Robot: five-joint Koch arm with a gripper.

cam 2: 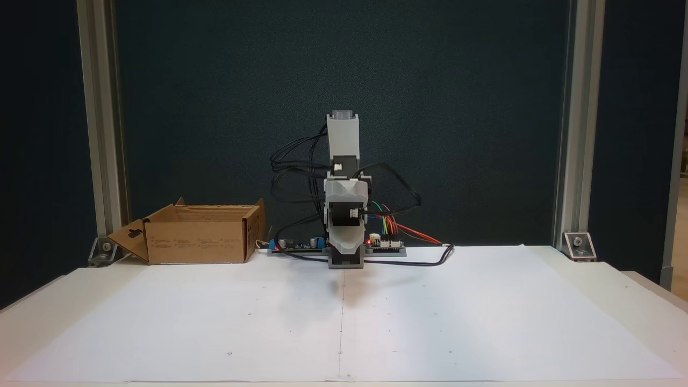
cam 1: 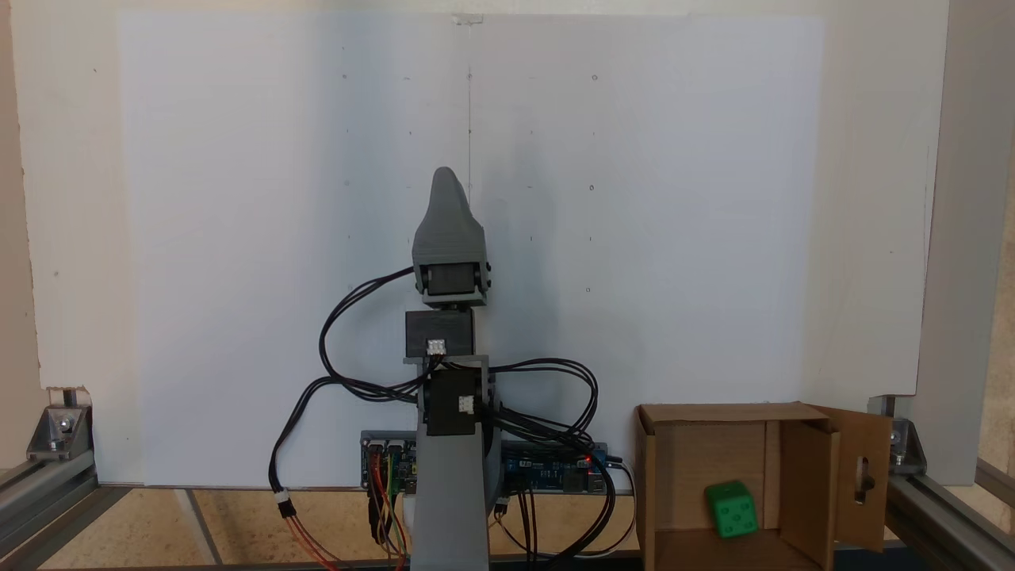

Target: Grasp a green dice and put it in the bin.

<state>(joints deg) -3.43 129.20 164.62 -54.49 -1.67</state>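
Observation:
The green dice [cam 1: 731,509] lies inside the bin [cam 1: 664,476], a brown cardboard box at the lower right of one fixed view and at the left [cam 2: 193,242] in the other, beside the arm's base. One bin flap with a keyhole cutout [cam 1: 863,480] stands open. The dice is hidden behind the box wall in the front-facing fixed view. My arm is folded over its base at the middle of the table. My gripper [cam 1: 446,181] [cam 2: 345,251] points out over the white sheet, well away from the bin and holding nothing. Only one grey jaw tip shows.
A large white sheet [cam 2: 344,322] covers the table in front of the arm. Circuit boards [cam 1: 547,468] and black and coloured cables lie around the base. Aluminium frame posts [cam 2: 102,134] stand at the table's corners.

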